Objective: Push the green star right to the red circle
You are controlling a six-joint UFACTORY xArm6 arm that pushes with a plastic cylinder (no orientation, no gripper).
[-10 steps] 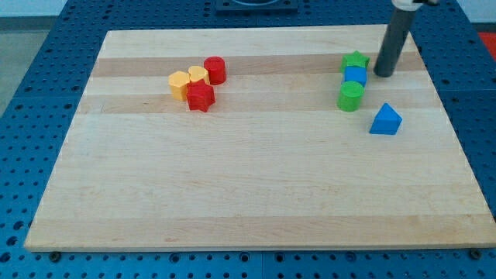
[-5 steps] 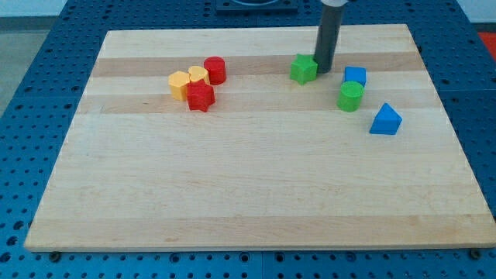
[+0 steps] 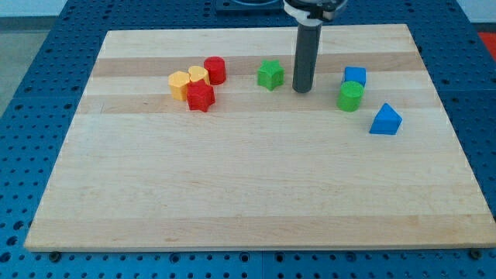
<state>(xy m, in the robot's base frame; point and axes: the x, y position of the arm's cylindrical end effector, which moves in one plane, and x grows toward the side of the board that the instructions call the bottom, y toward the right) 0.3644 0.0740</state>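
— What is lying there, biggest thing first?

— The wooden board [image 3: 256, 194] is filling most of the view, sitting on a blue perforated table [image 3: 23, 155].

— And the arm?

— The dark rod is standing upright, my tip [image 3: 301, 90] resting just to the view's right of the green star [image 3: 270, 74], with a small gap showing. There is no pincer here, so nothing is grasping anything.

— The target?

— The red circle [image 3: 215, 70] is sitting to the view's left of the star, apart from it, near two yellow blocks [image 3: 188, 80] beside a red star [image 3: 200, 96].

— Anything else?

— A blue cube [image 3: 355, 77], green cylinder [image 3: 350, 96] and blue triangle [image 3: 386, 120] are clustering at the view's right.
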